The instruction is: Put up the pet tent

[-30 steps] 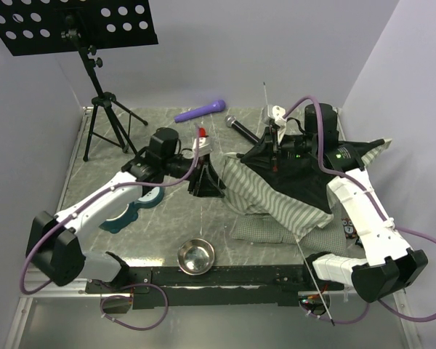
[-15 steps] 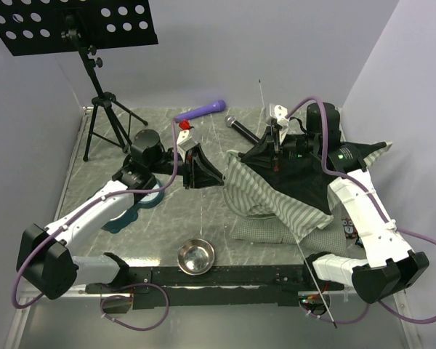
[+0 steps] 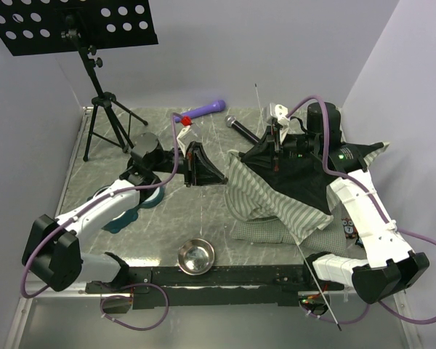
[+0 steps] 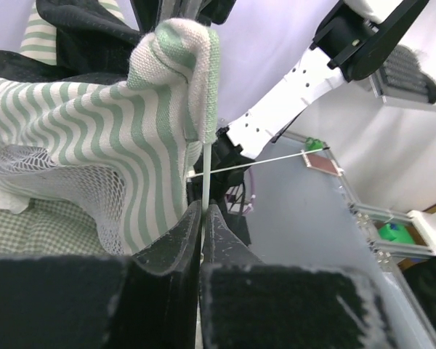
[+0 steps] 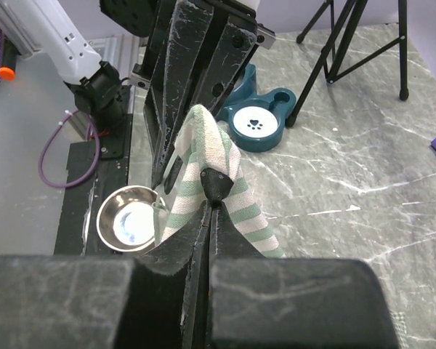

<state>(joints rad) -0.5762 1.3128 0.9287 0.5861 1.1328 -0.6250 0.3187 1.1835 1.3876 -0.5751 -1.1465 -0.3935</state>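
The pet tent (image 3: 283,185) lies slumped at the right of the table, green-and-white stripes over dark lining, on its checked mat (image 3: 265,231). My left gripper (image 3: 219,179) reaches it from the left. In the left wrist view that gripper (image 4: 203,208) is shut on a thin white pole (image 4: 203,171), which runs up into a striped fabric sleeve (image 4: 192,80). My right gripper (image 3: 275,149) holds the tent's top. In the right wrist view this gripper (image 5: 212,205) is shut on a black tip (image 5: 214,185) wrapped in striped fabric (image 5: 236,200).
A steel bowl (image 3: 195,256) sits near the front edge, with a teal bowl holder (image 3: 131,207) under my left arm. A music stand's tripod (image 3: 105,120) stands at the back left. A purple stick (image 3: 201,110) and a microphone (image 3: 241,129) lie at the back. A loose pole (image 3: 320,291) crosses the front right.
My left gripper's jaws have closed from partly open onto the thin pole. The left arm's wrist has risen and turned a little. The right arm has barely moved.
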